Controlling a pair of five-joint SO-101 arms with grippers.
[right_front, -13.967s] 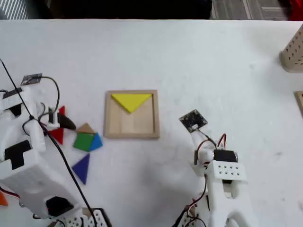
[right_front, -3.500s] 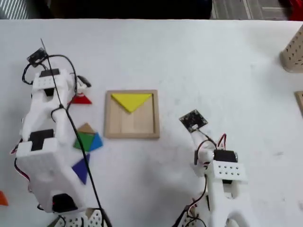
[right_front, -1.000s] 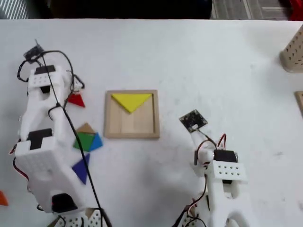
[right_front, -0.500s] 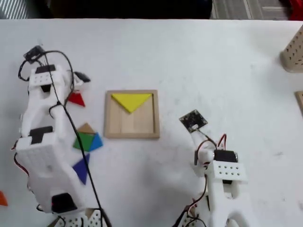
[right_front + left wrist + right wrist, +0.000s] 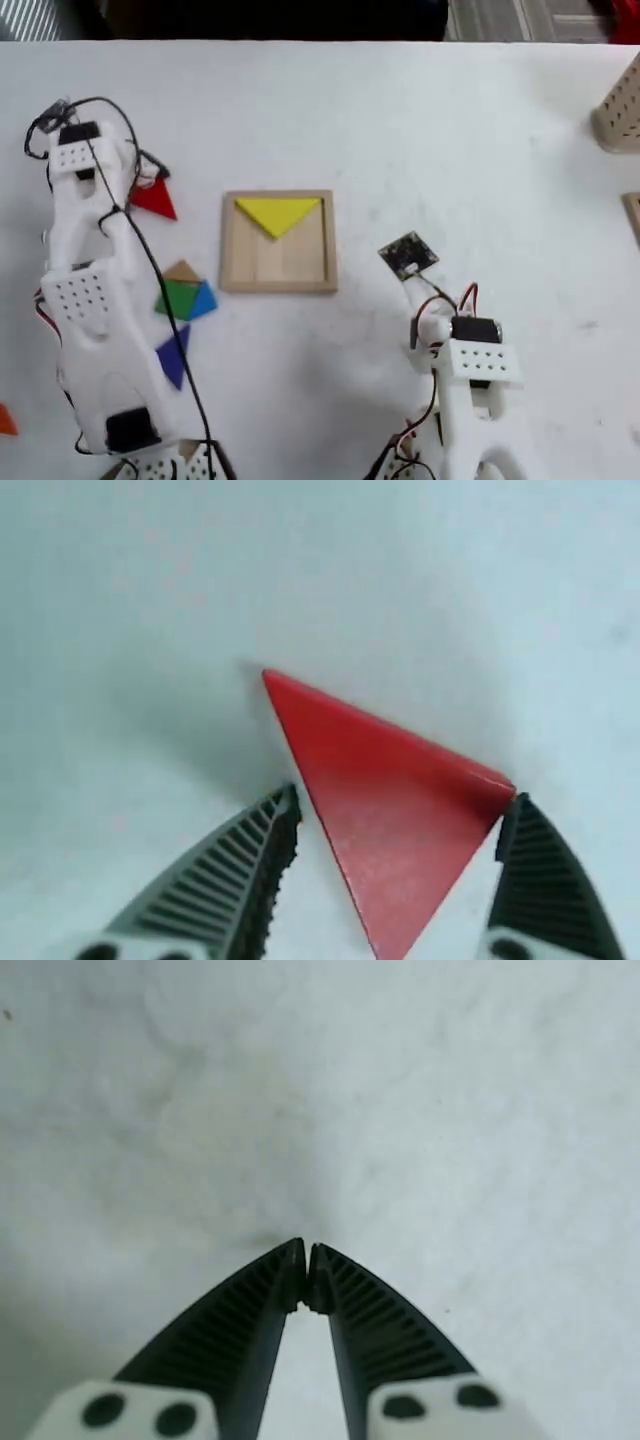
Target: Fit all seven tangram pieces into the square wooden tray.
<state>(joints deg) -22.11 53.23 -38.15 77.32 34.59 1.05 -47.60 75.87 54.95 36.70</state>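
The square wooden tray (image 5: 228, 240) lies mid-table with a yellow triangle (image 5: 277, 214) in its far half. Left of it, a red triangle (image 5: 155, 199) lies flat on the table. My left gripper (image 5: 400, 805) is open and straddles the red triangle (image 5: 390, 800); one fingertip (image 5: 515, 815) touches a corner, the other stands just beside an edge. A brown triangle (image 5: 181, 270), green square (image 5: 177, 299), blue triangle (image 5: 204, 299) and dark blue triangle (image 5: 172, 354) cluster nearer the front left. My right gripper (image 5: 305, 1250) is shut over bare table, right of the tray.
The left arm (image 5: 85, 300) covers the table's left side, its cable looping beside the loose pieces. An orange piece (image 5: 5, 420) peeks out at the front left edge. Wooden pegboard blocks (image 5: 620, 115) stand at the far right edge.
The left arm has shifted left and its gripper has come down around the red triangle, which has slid and turned slightly. The right arm has kept still.
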